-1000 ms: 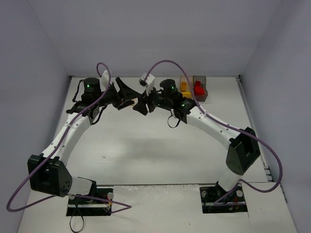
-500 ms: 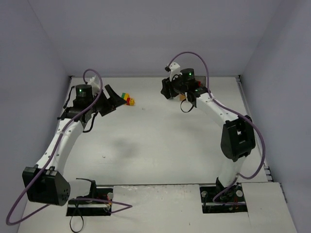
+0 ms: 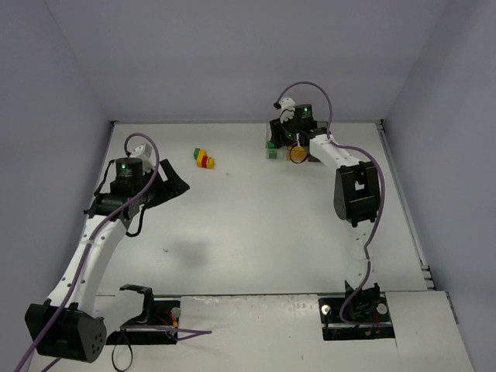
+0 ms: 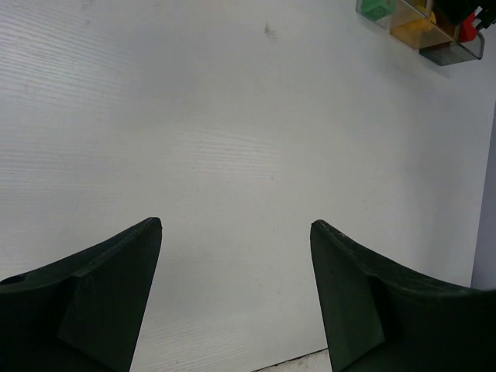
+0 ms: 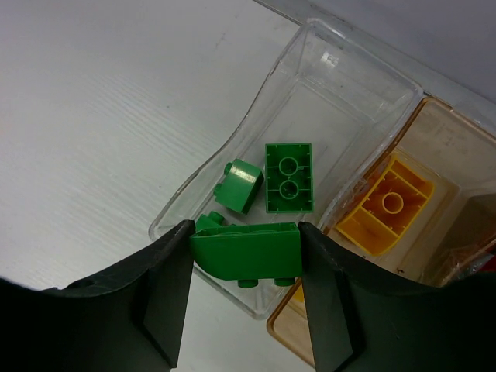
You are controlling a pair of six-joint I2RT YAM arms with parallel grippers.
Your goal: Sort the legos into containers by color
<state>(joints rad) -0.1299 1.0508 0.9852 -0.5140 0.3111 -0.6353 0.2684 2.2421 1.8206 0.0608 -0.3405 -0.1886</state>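
Risk: right fingers (image 5: 155, 302) are clamping a green brick (image 5: 246, 249) right over the clear container (image 5: 353, 48) near rim, other green bricks (image 5: 288, 177) lying inside. Releasing here, it is likely bouncing onto the desk (image 5: 93, 116). Meanwhile left fingers (image 4: 101, 294) are hanging wide, holding nothing.

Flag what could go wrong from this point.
The green brick in the right gripper sits over the clear box's near rim; released here, it might catch the rim and fall outside. The orange box is adjacent, so sideways drift could missort it. The mixed clump on the table needs splitting first.
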